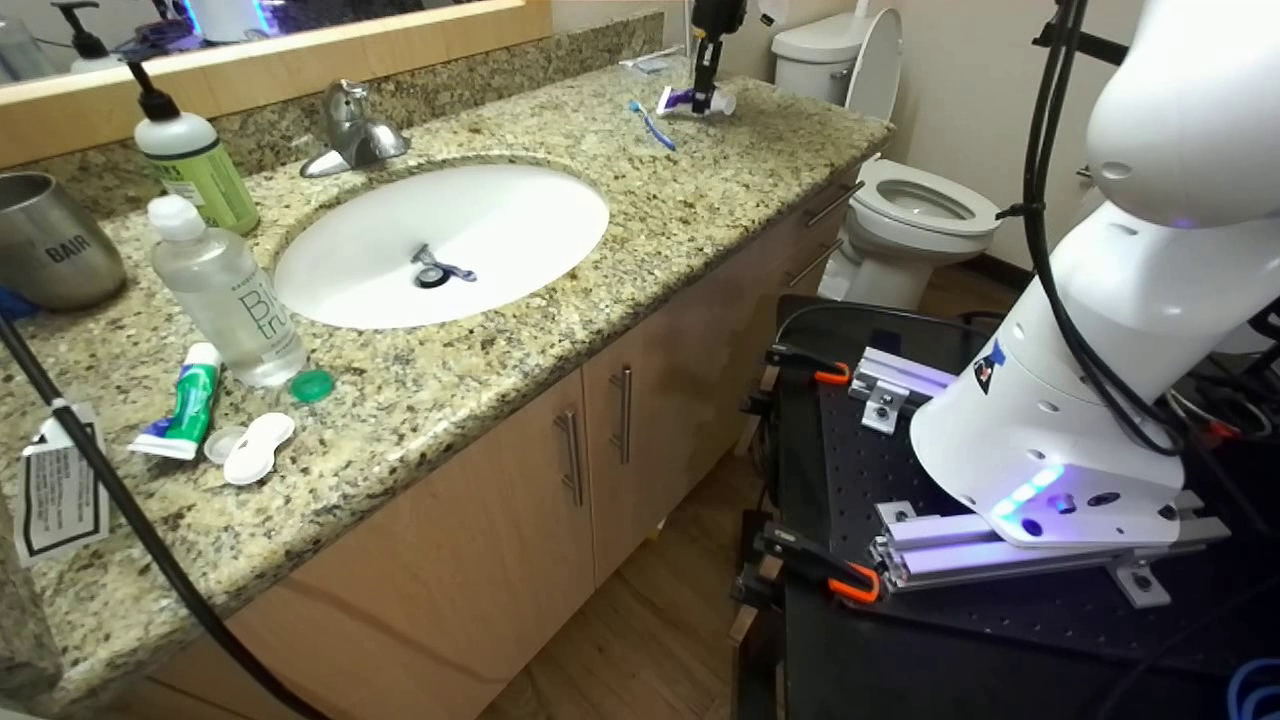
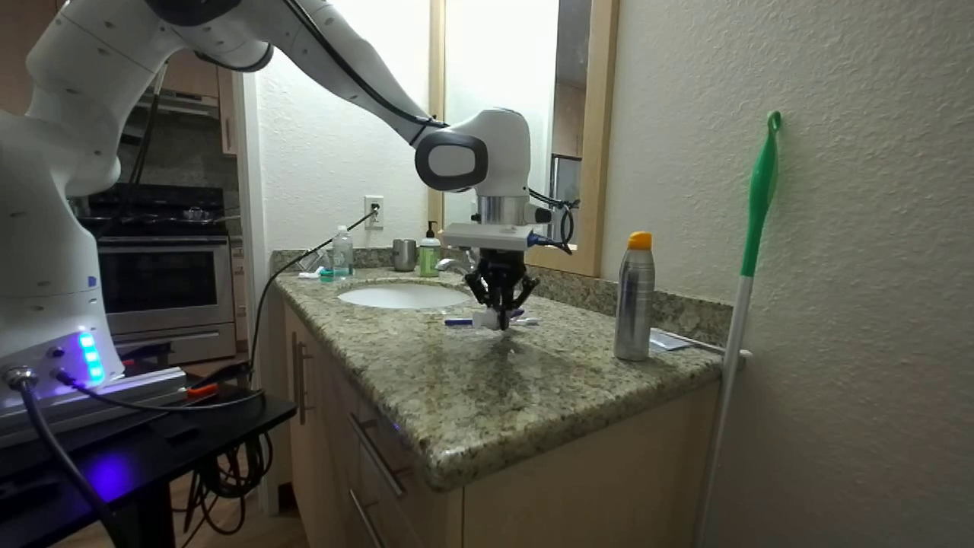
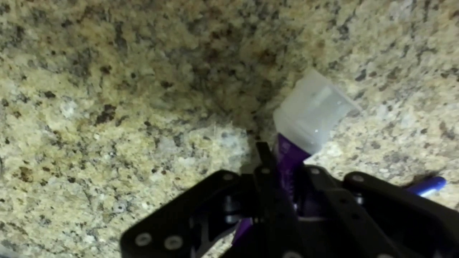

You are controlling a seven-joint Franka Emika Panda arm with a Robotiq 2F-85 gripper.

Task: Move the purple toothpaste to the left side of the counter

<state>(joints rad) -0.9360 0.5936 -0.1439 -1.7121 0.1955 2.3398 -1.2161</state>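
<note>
Purple toothpaste (image 3: 292,150): we saw it in the gripper (image 3: 288,165), at the end of the counter (image 1: 640,250) nearest the toilet (image 1: 920,215), its whitish end jutting out one side and its purple tail out the other; whether it touched the stone, we could not tell.
Fingers (image 3: 269,190): drawn close together, one on each side of the tube, pinching its purple body.
Toothbrush (image 1: 653,128): blue, lying on the counter just beside the toothpaste, on the sink side.
Spray can (image 2: 635,304): silver with an orange cap, standing upright near the wall (image 2: 860,304) in an exterior view.
Sink basin (image 1: 540,225): white and oval; we saw a small razor-like item (image 1: 462,272) in it, by the drain.
Pump bottle (image 1: 205,180): green-labelled, upright, past the basin.
Clear bottle (image 1: 225,300): upright, well apart from the gripper; we could not make out how full it was.
Steel cup (image 1: 70,265): lettered BAIR, near the pump bottle; we could not see what was inside.
Green tube (image 1: 196,400): lying near the clear bottle, a white lens case (image 1: 260,448) just beside it.
</note>
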